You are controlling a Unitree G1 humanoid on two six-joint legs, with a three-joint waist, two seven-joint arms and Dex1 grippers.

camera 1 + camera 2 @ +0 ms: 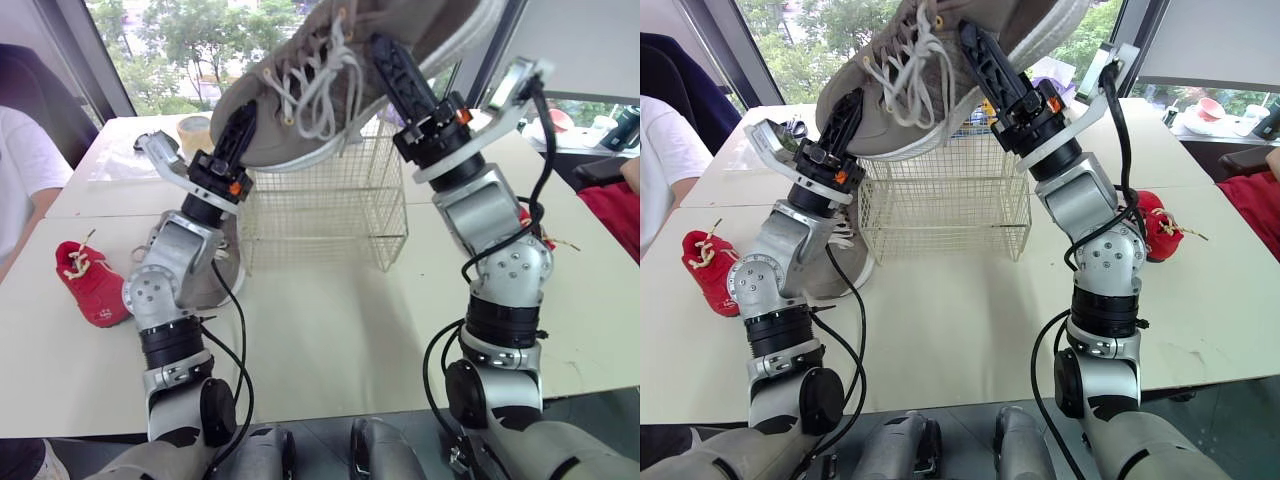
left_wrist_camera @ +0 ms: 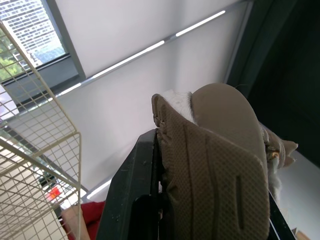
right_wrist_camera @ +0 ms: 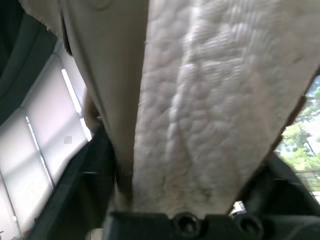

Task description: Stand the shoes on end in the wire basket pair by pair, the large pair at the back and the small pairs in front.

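The wide white surface has a cream wire basket at 12 o'clock. No shoe stands in it yet.

Right above the basket, the left claw holds up one big grey lace-up shoe. The left claw is squeezed tight on its 9 o'clock end. The right claw is still closing on the 3 o'clock half.

The other big grey shoe lies at 8 o'clock from the basket. One small red shoe lies at 9 o'clock and another small red shoe at 3 o'clock.

I think the big pair is going in first. Next, the shoe needs tipping on end and lowering slowly into the back of the basket.
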